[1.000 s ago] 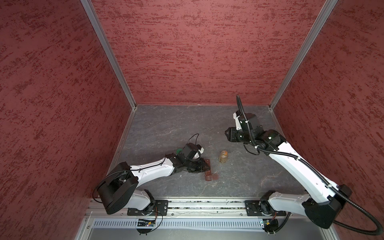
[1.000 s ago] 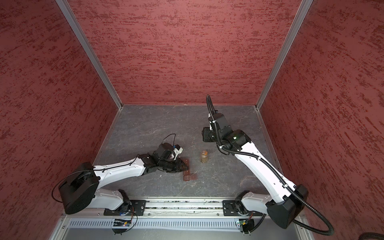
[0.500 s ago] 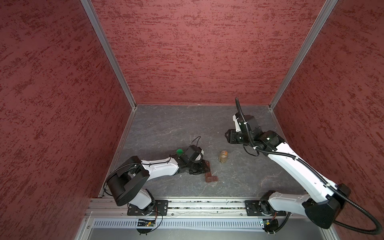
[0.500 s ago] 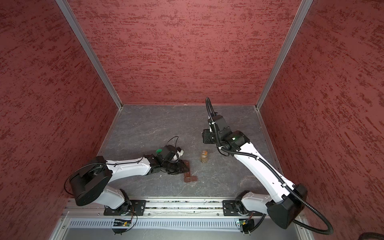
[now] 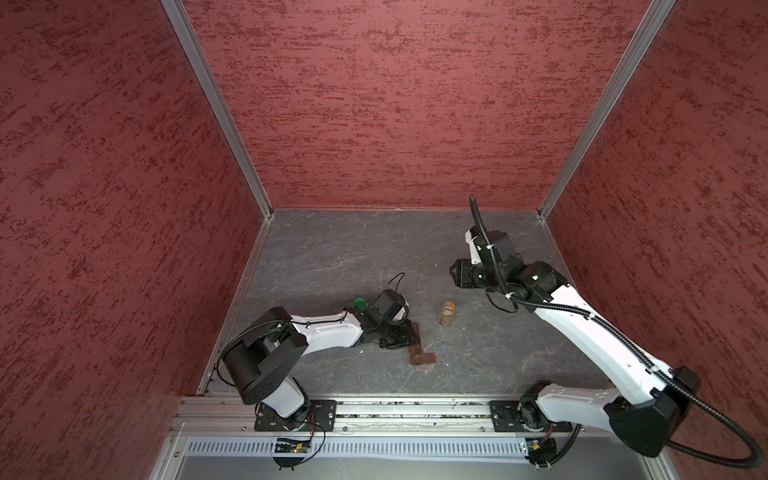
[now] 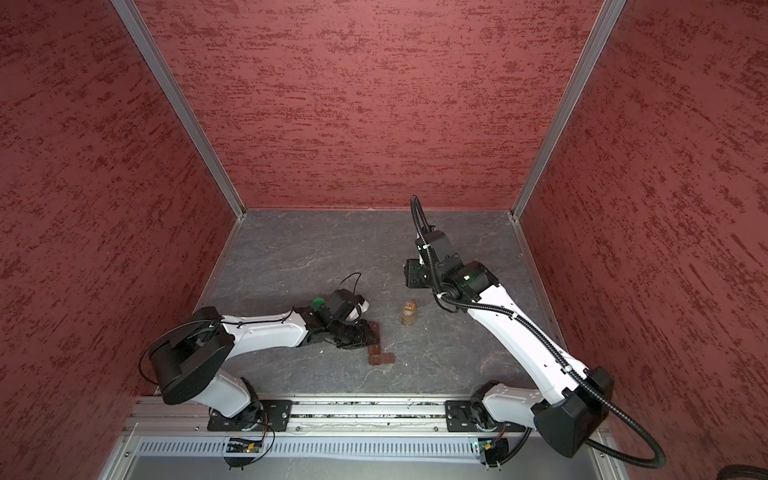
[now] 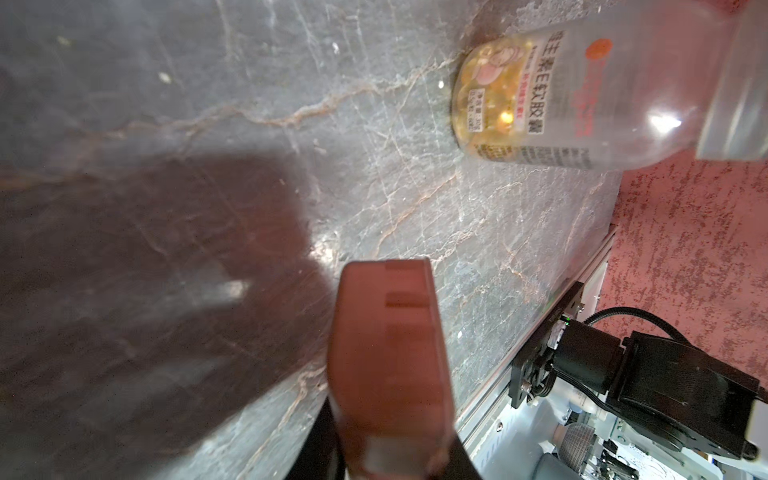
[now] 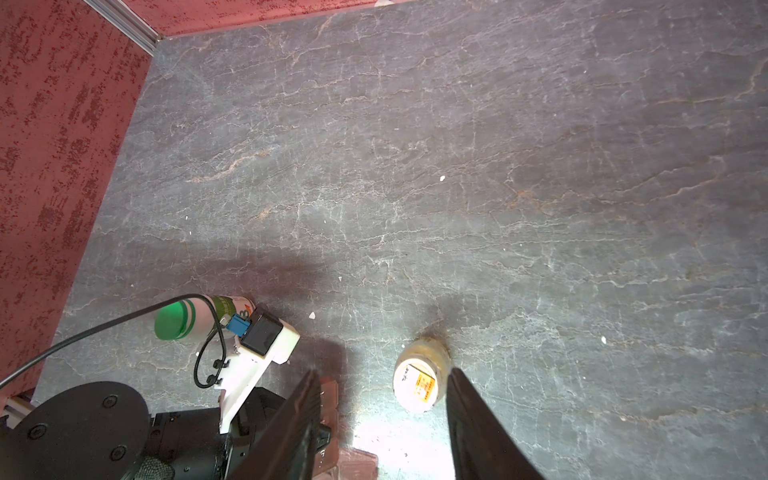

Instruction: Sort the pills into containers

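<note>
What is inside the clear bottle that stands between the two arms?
Small golden pills fill the lower part of the bottle. The upper part looks empty. The label hides some of them, so their number cannot be told.

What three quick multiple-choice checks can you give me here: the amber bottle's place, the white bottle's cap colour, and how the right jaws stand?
1. Where does the amber bottle stand in a top view?
A. right of the brown pill strip, apart from it
B. on top of the strip
C. against the back wall

2. What colour is the white bottle's cap?
A. red
B. green
C. blue

3. How do the right gripper's jaws stand?
A. shut on the amber bottle
B. shut on the strip
C. open, holding nothing

Answers:
1 A: bare floor shows between bottle and strip.
2 B: the cap is plainly green in the right wrist view.
3 C: the jaws are spread, touching nothing.
</note>
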`<state>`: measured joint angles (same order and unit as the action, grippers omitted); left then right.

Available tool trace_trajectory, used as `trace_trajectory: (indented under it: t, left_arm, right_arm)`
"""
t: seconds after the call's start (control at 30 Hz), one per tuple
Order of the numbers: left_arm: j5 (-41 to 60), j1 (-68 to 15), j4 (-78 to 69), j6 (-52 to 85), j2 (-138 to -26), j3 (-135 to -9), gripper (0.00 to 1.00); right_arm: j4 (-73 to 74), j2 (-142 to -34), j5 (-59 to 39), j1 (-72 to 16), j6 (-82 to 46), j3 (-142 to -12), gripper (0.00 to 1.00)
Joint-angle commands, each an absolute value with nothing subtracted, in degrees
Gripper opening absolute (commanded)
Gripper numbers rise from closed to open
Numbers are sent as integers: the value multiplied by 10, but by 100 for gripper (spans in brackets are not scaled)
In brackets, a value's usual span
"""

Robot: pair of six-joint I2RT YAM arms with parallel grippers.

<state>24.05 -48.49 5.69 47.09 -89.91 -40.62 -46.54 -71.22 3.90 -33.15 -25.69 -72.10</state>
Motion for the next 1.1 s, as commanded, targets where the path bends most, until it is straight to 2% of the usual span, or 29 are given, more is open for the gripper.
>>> trace_trajectory:
  t: [0.0,0.1,0.53,0.63,0.83,1.07]
  left_arm:
    - [232,-481,72,454,-902,-413,21]
    - [233,-476,69,454,-902,-411,13]
    - [255,-440,54,433,-943,-452,19]
    - [261,-441,51,434,-952,-457,23]
    - [260,-440,54,432,-958,-457,39]
    - [250,-437,70,426,-948,-457,50]
  right_arm:
    - [-455,-710,41,-326,-259,-714,51]
    - [-455,-709,41,-326,-261,-712,51]
    - [-459,-714,44,-325,-261,-716,51]
    - [-457,-715,43,-325,-262,-714,51]
    - [-457,-716,43,-325,-262,-714,51]
    - [-458,-719,42,-324,-262,-718,51]
